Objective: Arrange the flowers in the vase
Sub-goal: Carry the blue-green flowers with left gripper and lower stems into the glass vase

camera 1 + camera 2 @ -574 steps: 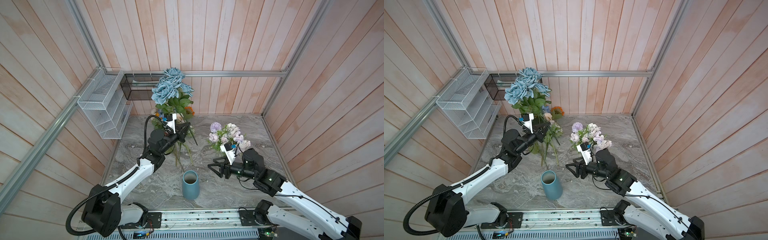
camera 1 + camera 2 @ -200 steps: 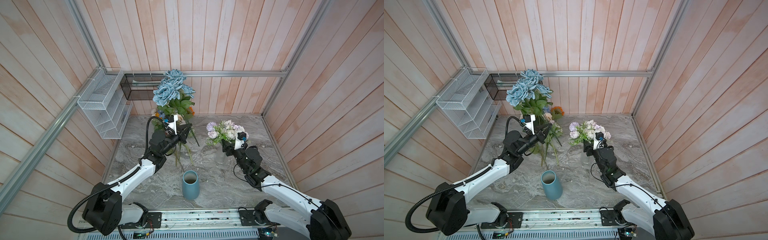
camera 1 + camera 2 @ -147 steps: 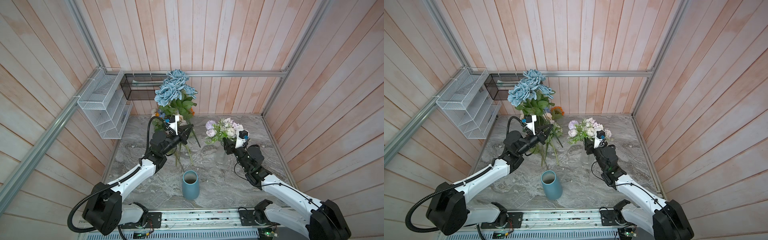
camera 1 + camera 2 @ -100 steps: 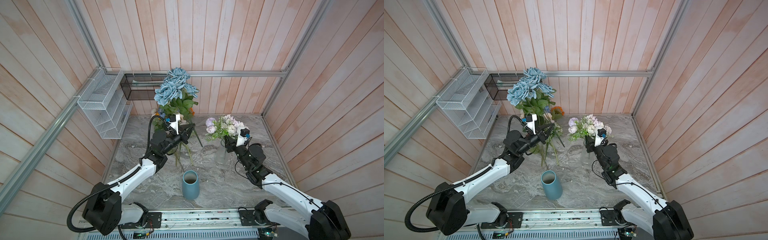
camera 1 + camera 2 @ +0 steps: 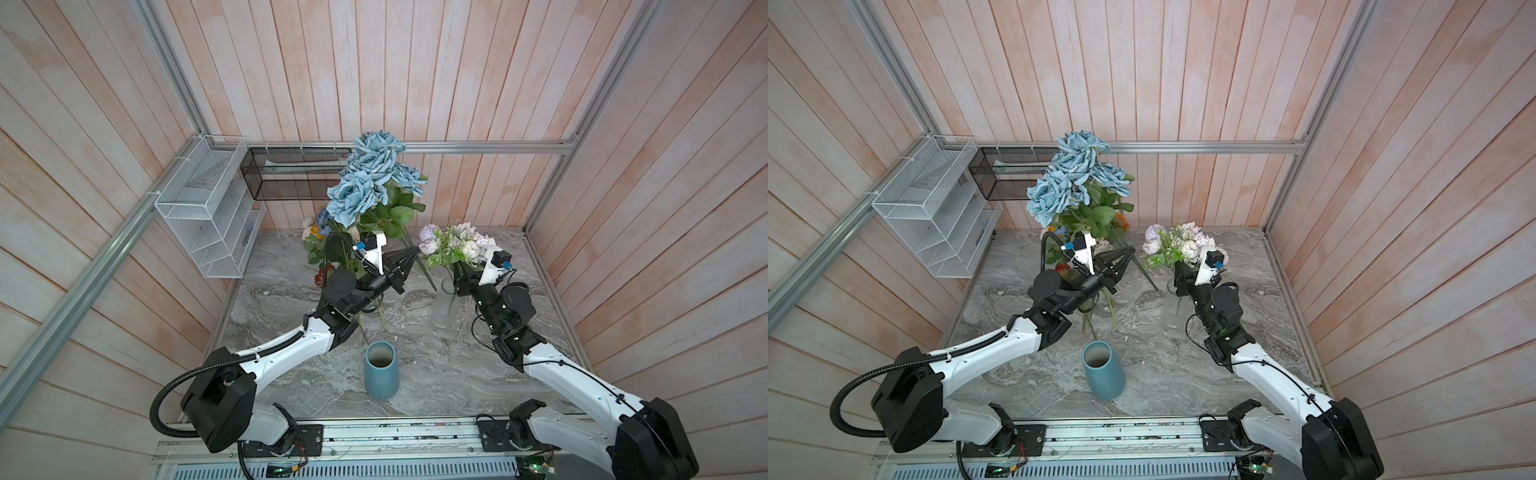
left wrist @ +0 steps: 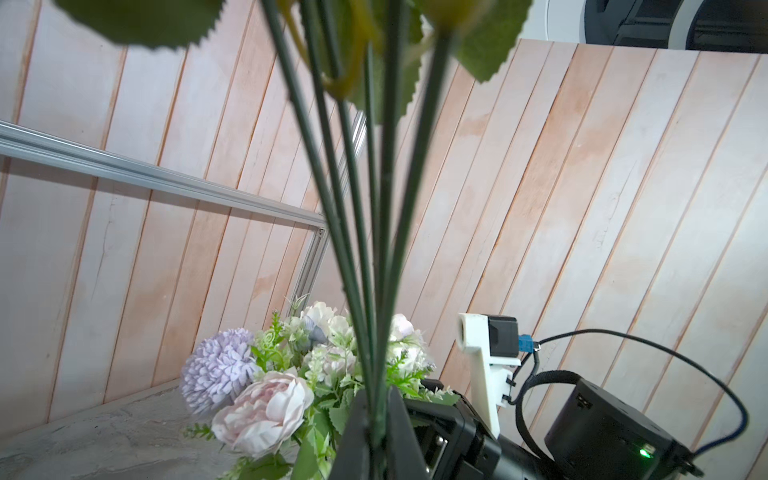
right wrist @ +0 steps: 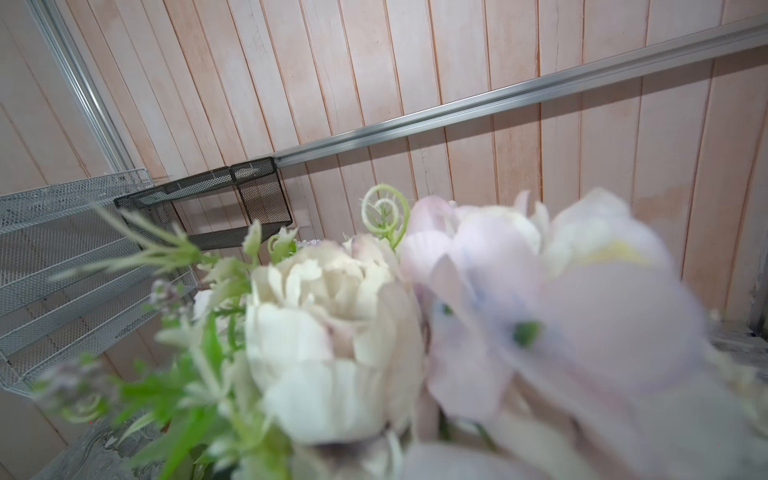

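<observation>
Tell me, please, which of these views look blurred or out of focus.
Right wrist view: the pastel blooms crowd the lens, soft and smeared; the wall behind is sharp. Left wrist view: the green stems nearest the lens are soft. Both top views: sharp, evenly lit, no glare.

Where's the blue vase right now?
In both top views the blue vase stands upright, centred near the table's front edge, nearer the camera than the clear vase.
</observation>
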`<act>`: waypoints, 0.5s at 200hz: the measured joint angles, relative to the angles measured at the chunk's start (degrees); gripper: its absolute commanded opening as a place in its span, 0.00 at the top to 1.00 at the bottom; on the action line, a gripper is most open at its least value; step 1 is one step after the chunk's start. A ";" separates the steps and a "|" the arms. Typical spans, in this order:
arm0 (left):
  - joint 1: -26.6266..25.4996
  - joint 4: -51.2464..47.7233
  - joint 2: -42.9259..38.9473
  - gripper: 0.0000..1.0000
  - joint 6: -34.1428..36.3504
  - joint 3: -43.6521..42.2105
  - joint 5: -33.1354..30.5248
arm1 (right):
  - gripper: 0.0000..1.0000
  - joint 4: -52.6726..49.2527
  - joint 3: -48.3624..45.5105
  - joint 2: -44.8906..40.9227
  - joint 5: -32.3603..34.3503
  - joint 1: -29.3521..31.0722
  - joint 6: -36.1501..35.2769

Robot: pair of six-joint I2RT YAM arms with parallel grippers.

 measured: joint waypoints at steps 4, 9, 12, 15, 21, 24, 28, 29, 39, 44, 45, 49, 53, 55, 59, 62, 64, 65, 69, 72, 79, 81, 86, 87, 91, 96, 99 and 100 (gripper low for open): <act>-0.61 0.57 0.59 1.00 0.42 0.04 -0.68 | 0.49 0.15 -0.20 0.00 0.07 0.00 0.24; -1.31 1.25 1.25 1.00 0.85 0.07 -1.49 | 0.49 0.39 -0.44 0.00 0.17 0.00 0.48; -1.62 1.53 1.73 1.00 0.94 0.15 -1.81 | 0.49 0.48 -0.55 0.00 0.20 0.00 0.57; -1.92 1.81 2.08 1.00 1.14 0.22 -2.16 | 0.49 0.48 -0.61 0.00 0.22 0.00 0.68; -2.51 2.43 3.06 1.00 1.38 0.52 -2.95 | 0.49 0.57 -0.72 0.00 0.31 0.00 0.81; -2.73 2.67 3.50 1.00 1.51 0.70 -3.21 | 0.49 0.63 -0.76 0.00 0.37 0.00 0.90; -2.97 2.99 4.07 1.00 1.62 0.92 -3.67 | 0.49 0.74 -0.85 0.00 0.44 0.00 0.96; -3.02 3.02 4.15 1.00 1.66 0.96 -3.72 | 0.49 0.79 -0.85 0.00 0.44 0.00 0.96; -3.43 3.63 5.38 1.00 1.95 1.51 -4.70 | 0.49 1.01 -1.11 -0.11 0.66 0.00 1.14; -3.56 3.96 5.86 1.00 2.14 1.79 -5.16 | 0.49 1.14 -1.29 -0.22 0.79 0.00 1.18; -3.58 4.02 5.99 1.00 2.19 1.88 -5.31 | 0.49 1.14 -1.36 -0.24 0.83 0.00 1.22; -3.69 4.20 6.32 1.00 2.32 2.12 -5.77 | 0.49 1.25 -1.55 -0.35 0.85 -0.02 1.33; -3.76 4.37 6.60 1.00 2.40 2.32 -6.05 | 0.49 1.25 -1.70 -0.46 0.90 -0.04 1.42; -3.82 4.46 6.71 1.00 2.51 2.43 -6.23 | 0.49 1.27 -1.84 -0.50 0.94 -0.04 1.44; -3.91 4.61 6.95 1.00 2.71 2.69 -6.64 | 0.49 1.29 -2.03 -0.63 1.01 -0.04 1.62; -3.93 4.74 7.08 1.00 2.86 2.82 -6.95 | 0.49 1.31 -2.19 -0.72 1.03 -0.04 1.64; -3.96 4.90 7.19 1.00 2.99 2.93 -7.17 | 0.49 1.31 -2.32 -0.79 1.03 -0.04 1.68; -3.96 4.94 7.23 1.00 3.06 2.97 -7.26 | 0.49 1.33 -2.36 -0.81 1.03 -0.04 1.70; -4.02 5.18 7.39 1.00 3.32 3.19 -7.52 | 0.49 1.40 -2.58 -0.94 1.05 -0.07 1.84; -4.04 5.33 7.52 1.00 3.54 3.39 -7.74 | 0.49 1.42 -2.73 -1.01 1.05 -0.11 1.86; -4.09 5.62 7.76 1.00 3.96 3.78 -8.31 | 0.49 1.68 -3.10 -1.20 1.05 -0.20 1.99; -4.11 5.75 7.85 1.00 4.13 3.89 -8.41 | 0.49 1.75 -3.21 -1.22 1.05 -0.24 2.03; -4.15 6.14 8.07 1.00 4.37 4.13 -8.72 | 0.49 1.81 -3.45 -1.33 1.03 -0.28 2.05; -4.17 6.25 8.11 1.00 4.48 4.20 -8.74 | 0.49 1.84 -3.48 -1.33 1.03 -0.28 2.05; -4.20 6.64 8.31 1.00 4.66 4.39 -8.87 | 0.49 1.88 -3.63 -1.42 1.03 -0.33 2.08; -4.22 7.19 8.61 1.00 4.87 4.61 -8.94 | 0.49 2.05 -3.78 -1.49 1.03 -0.39 2.12; -4.26 7.54 8.92 1.00 4.98 4.74 -8.92 | 0.49 2.12 -3.87 -1.51 1.03 -0.42 2.16; -4.26 7.65 8.96 1.00 5.03 4.76 -8.92 | 0.49 2.12 -3.89 -1.53 1.03 -0.44 2.19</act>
